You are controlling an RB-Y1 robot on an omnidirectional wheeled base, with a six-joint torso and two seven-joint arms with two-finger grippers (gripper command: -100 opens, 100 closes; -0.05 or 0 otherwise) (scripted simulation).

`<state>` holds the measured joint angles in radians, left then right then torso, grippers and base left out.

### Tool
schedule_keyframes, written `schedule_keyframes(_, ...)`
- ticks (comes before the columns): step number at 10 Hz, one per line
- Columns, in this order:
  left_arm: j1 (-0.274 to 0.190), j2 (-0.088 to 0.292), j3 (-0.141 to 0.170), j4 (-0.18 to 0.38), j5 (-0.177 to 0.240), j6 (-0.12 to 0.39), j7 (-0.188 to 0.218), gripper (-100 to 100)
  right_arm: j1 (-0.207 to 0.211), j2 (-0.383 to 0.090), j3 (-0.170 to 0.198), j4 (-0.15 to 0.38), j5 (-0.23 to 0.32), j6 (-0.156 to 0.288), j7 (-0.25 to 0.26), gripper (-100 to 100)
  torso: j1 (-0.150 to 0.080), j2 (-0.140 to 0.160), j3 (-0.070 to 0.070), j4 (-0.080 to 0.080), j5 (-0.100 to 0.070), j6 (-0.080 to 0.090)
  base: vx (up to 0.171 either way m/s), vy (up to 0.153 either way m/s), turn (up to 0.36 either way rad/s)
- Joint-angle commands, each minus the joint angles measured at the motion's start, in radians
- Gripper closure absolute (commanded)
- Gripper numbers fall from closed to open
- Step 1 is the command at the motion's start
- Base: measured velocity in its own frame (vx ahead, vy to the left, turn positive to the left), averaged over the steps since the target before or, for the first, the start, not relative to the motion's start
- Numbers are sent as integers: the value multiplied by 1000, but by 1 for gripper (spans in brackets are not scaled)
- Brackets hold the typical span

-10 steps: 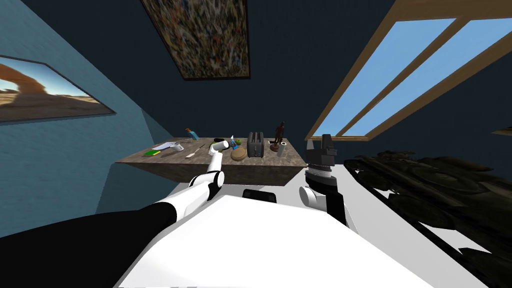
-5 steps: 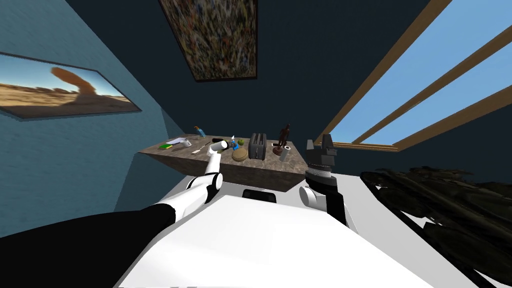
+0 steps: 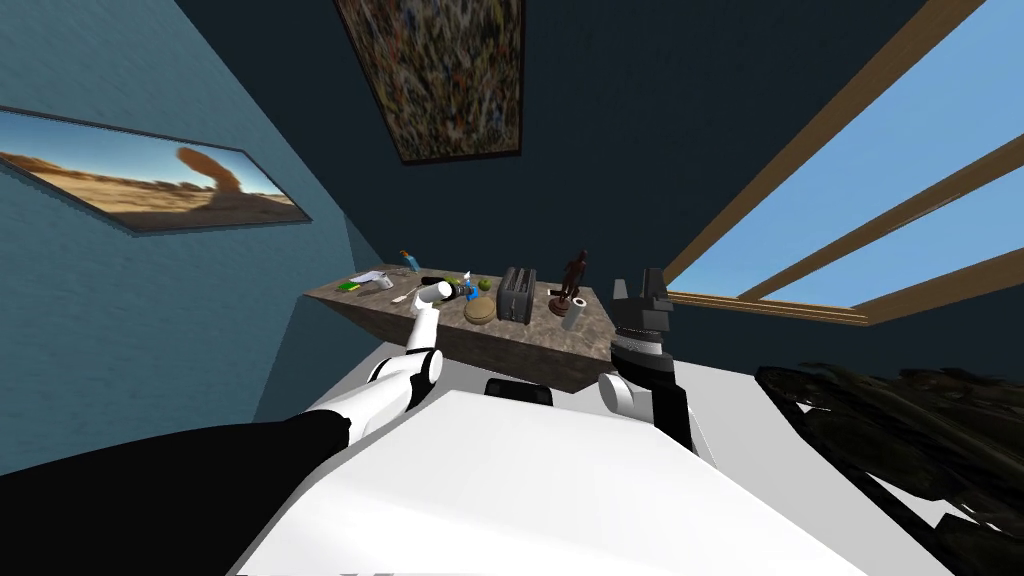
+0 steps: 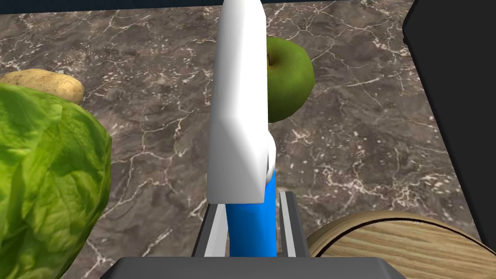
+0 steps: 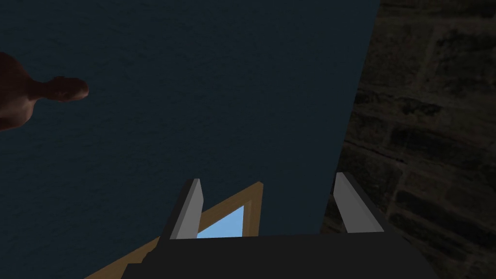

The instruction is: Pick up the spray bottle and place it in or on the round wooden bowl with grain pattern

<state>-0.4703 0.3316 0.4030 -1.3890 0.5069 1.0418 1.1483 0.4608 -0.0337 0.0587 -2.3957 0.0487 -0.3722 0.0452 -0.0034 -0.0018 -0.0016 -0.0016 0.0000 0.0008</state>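
Note:
The spray bottle (image 4: 240, 116) has a white head and a blue body. My left gripper (image 4: 252, 232) is shut on the blue body, fingers pressing its sides. In the head view the bottle (image 3: 468, 288) is a small blue and white shape at the end of my left arm over the marble counter (image 3: 480, 335). The round wooden bowl (image 4: 402, 247) with grain lines sits just beside the gripper; in the head view the bowl (image 3: 480, 312) lies right of the bottle. My right gripper (image 5: 269, 206) is open and raised at my right side (image 3: 637, 290).
A green apple (image 4: 288, 80) lies behind the bottle, a lettuce head (image 4: 43, 179) and a potato (image 4: 46, 85) on the other side. A dark toaster (image 3: 516, 293), a brown figurine (image 3: 573, 278) and a grey cup (image 3: 573, 315) stand right of the bowl.
The whole head view has shifted and rolled, so my base or torso has turned. My left gripper stays at the bottle beside the bowl; the right arm keeps its pose.

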Motion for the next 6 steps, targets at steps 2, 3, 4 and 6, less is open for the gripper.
schedule_keyframes(2, -10, 14, -6, -33, -4, 11, 7, 100, 0, 0, 0, 0, 0, 0, 0, 0, 2, 1, 1, 0, 0, 0, -12, -18, 39)
schedule_keyframes(3, -18, 25, -10, -58, -6, 20, 13, 100, 0, 0, 0, 0, 0, 0, 0, 0, 1, 4, 2, 1, 0, -1, -63, -64, 122)
schedule_keyframes(4, -26, 37, -15, -86, -8, 31, 21, 100, 0, 0, 0, 0, 0, 0, 0, 0, -1, 7, 5, 2, -1, -2, -91, -81, 111)
schedule_keyframes(6, -34, 48, -18, -113, -10, 43, 30, 100, 0, 0, 0, 0, 0, 0, 0, 0, -3, 11, 7, 3, -2, -2, -76, -55, 45)
